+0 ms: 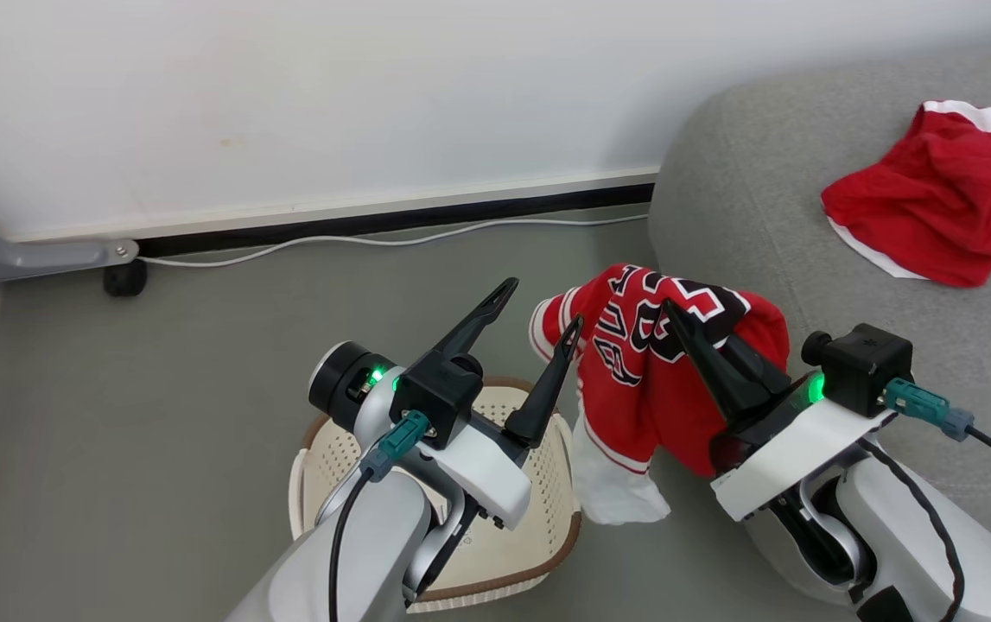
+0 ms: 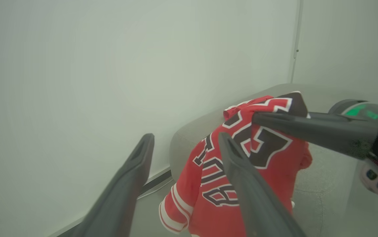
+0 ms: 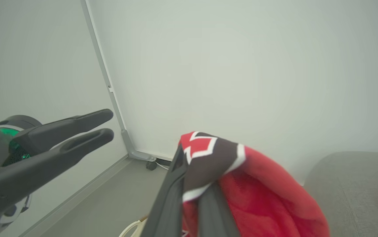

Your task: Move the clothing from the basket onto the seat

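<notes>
Jersey (image 1: 633,371) held up between basket (image 1: 547,553) and seat (image 1: 737,190).
The right gripper (image 1: 695,325) pinches it high so the cloth hangs free beside the seat; the left gripper (image 1: 543,302), spread and empty, hovers above the basket.

Right gripper (image 1: 676,315) fingers closed together on the red jersey (image 1: 642,371), which hangs bunched in the air between the basket (image 1: 538,561) and the sofa (image 1: 737,216). A white piece (image 1: 616,484) dangles under the jersey, just right of the basket's rim. Left gripper (image 1: 543,303) is over the basket with its fingers spread apart, holding nothing, tips just left of the jersey. The basket sits on the grey floor (image 1: 158,389), near centre. Another red garment (image 1: 936,207) with white trim lies crumpled on the sofa, far right. A white cable (image 1: 374,242) runs along the base of the wall (image 1: 374,86). Black caster (image 1: 125,278) far left.
</notes>
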Controlling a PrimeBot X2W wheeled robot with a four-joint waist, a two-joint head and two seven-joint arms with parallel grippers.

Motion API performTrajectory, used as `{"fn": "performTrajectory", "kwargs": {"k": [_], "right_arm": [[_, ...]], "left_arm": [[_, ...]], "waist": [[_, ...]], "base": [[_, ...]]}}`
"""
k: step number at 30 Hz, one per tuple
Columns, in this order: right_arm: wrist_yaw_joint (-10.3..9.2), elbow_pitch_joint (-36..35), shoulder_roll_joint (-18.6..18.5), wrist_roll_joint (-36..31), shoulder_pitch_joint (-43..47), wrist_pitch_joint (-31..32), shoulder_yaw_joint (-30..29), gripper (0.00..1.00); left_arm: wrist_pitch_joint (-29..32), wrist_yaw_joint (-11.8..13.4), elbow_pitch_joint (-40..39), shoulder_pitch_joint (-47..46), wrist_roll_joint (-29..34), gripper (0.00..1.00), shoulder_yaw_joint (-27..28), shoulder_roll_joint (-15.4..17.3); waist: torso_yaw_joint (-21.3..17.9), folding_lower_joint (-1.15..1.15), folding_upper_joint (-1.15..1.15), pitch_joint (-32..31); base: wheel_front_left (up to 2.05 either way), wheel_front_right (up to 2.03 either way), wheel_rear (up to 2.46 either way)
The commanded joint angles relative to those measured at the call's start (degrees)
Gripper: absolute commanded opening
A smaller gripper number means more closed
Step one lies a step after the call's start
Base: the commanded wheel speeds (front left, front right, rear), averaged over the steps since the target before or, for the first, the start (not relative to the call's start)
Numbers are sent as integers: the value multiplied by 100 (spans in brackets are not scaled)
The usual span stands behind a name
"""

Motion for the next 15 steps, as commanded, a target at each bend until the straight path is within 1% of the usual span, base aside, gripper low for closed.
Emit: {"fn": "performTrajectory", "kwargs": {"k": [1, 10, 11, 12, 15], "right_arm": [[24, -199, -25, -13, 66, -36, -63, 0], [24, -375, -12, -52, 120, -36, -428, 0], [24, -396, -6, -51, 134, -36, -477, 0], [24, -396, -6, -51, 134, -36, -477, 0], [24, -438, -6, -74, 178, -36, -606, 0]], "left_arm": [[-33, -73, -75, -59, 64, 100, 224, 38], [-33, -359, 226, 33, 50, 100, 241, 15], [-33, -385, 270, 43, 49, 100, 234, 13], [-33, -385, 270, 43, 49, 100, 234, 13], [-33, -459, 378, 77, 29, 100, 225, 7]], "waist": [[-244, 0, 0, 3], [-1010, 0, 0, -8], [-1099, 0, 0, -16], [-1099, 0, 0, -16], [-1358, 0, 0, -48]], "base": [[0, 0, 0], [0, 0, 0], [0, 0, 0], [0, 0, 0], [0, 0, 0]]}}
